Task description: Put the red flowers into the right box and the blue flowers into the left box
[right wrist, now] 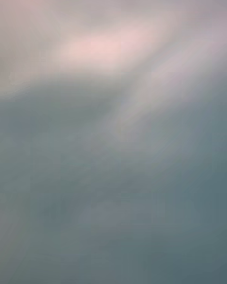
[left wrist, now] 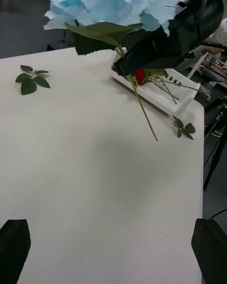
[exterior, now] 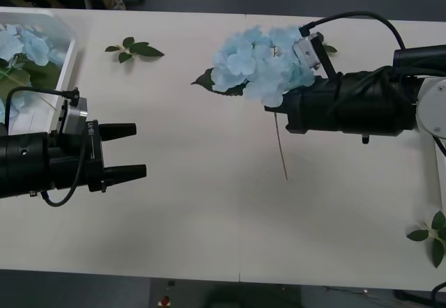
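Overhead, blue flowers (exterior: pixel 261 64) gripped in right gripper (exterior: pixel 282 106) jaws, left gripper (exterior: pixel 129 151) agape.

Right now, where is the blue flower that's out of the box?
In the front view the blue flower hangs above the table's far middle, held at the right gripper, well right of the left box; the open left gripper waits near that box.

blue flowers (exterior: pixel 261 64) aloft, stem dangling
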Controlling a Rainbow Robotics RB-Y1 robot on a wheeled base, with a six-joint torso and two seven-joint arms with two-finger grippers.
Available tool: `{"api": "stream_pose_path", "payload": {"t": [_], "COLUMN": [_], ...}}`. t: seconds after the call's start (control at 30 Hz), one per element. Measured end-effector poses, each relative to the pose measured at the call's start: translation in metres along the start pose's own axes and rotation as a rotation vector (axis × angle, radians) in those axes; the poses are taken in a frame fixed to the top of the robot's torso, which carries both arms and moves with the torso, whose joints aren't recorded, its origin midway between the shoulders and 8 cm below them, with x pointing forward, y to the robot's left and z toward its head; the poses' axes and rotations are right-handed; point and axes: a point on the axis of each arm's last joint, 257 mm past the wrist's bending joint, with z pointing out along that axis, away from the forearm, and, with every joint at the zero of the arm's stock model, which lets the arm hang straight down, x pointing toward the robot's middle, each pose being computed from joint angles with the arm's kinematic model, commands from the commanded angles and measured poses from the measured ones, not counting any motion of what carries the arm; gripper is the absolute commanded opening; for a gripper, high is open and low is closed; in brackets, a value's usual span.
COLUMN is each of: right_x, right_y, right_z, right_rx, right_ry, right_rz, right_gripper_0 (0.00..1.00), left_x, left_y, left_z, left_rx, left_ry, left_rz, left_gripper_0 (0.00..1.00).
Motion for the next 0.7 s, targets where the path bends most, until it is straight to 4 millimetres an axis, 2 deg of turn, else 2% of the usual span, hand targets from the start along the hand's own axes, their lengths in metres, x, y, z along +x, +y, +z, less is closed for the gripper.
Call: {"api": "stream_pose_path", "payload": {"t": [0.2,0.27,0.33,0.43,0.57,0.7], "right_x": [-0.021,-0.023,-0.025,-0.021,-0.028,-0.032], "right_y": [0.023,0.030,0.038,0.052,0.067,0.080], "right_z": [0.002,0.004,0.007,0.011,0.015,0.018], "right_rx": [-0.076,-0.096,-0.116,-0.158,-0.195,-0.232], "right_ry": [-0.072,-0.088,-0.101,-0.083,-0.085,-0.089], "right_rz": [-0.105,-0.163,-0.244,-0.355,-0.454,-0.559], "right_gripper_0": [0.00,0.00,0.00,0.00,0.00,0.00], "left_x": [0.001,0.008,0.008,-0.008,0.019,0.034], "left_y": [0.000,-0.003,-0.009,-0.019,-0.021,-0.019], "left_z": [0.000,0.001,0.002,0.003,0.024,0.040], "left_rx": [0.000,-0.001,0.011,0.067,0.098,0.118], "left_ry": [0.000,-0.005,-0.061,-0.233,-0.235,-0.223], "left_rz": [-0.003,-0.030,-0.093,-0.254,-0.378,-0.436], "left_gripper_0": [1.00,1.00,1.00,1.00,1.00,1.00]}}
